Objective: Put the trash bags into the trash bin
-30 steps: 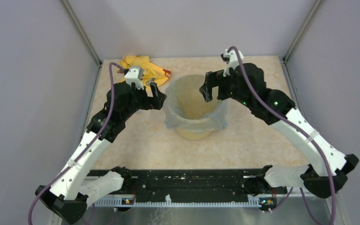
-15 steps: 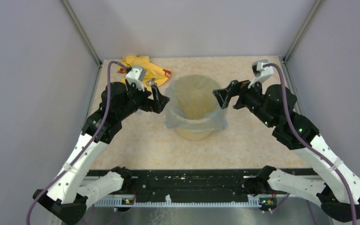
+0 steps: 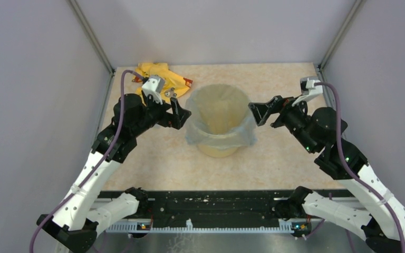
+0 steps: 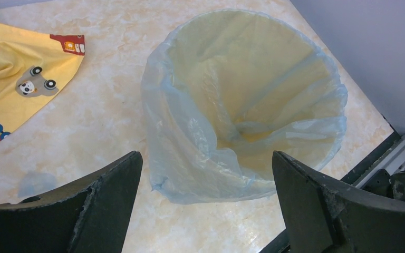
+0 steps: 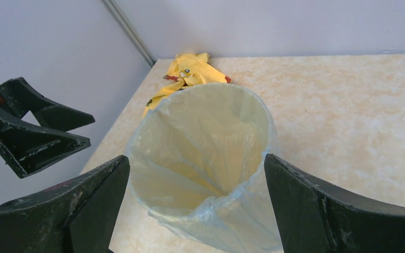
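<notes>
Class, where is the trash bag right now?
In the top view, the bag lines the bin at table centre, draped over its rim, between the left gripper and right gripper.

From above and behind the arm bases, we look steeply down on the whole worktop [image 3: 285,153], the trash bin [image 3: 217,152] mid-frame. Our left wrist view sits close, looking down into the bin from its left, framed by the left pincer [image 4: 205,154]. Our right wrist view faces left across it, lower. All three share bin and yellow cloth [image 3: 161,74].
</notes>
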Robot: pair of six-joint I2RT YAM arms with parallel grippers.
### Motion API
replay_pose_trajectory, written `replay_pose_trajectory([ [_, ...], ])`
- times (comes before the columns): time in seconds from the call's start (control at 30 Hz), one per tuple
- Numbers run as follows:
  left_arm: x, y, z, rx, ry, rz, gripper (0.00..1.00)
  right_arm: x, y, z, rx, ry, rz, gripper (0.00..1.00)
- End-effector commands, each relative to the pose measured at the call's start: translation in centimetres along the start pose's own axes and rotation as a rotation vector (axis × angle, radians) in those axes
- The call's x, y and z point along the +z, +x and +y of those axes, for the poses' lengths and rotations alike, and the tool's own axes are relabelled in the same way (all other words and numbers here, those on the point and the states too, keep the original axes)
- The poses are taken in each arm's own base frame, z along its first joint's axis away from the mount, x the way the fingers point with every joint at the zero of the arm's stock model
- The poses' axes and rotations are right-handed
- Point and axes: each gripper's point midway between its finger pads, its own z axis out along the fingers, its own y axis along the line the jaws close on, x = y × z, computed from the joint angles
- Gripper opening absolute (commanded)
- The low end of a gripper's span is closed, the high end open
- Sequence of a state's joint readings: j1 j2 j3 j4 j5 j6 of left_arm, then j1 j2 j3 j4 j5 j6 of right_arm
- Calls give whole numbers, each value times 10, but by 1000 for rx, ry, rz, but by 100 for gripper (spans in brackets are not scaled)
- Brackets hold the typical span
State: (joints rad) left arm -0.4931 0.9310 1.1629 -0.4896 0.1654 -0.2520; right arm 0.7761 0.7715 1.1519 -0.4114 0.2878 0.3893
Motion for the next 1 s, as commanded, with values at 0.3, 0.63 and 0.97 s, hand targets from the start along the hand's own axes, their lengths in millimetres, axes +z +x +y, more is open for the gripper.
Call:
replay_pose_trajectory([
  [0.3,-3,-6,0,10,1,-47,98,0,-14,5,19,-16,-53,99],
  [0.63,-5,-5,2,10,-11,-46,98,2,-13,9,17,-31,-49,99],
  [0.97,-6,-4,2,11,-14,-42,98,2,-13,9,13,-32,-44,99],
])
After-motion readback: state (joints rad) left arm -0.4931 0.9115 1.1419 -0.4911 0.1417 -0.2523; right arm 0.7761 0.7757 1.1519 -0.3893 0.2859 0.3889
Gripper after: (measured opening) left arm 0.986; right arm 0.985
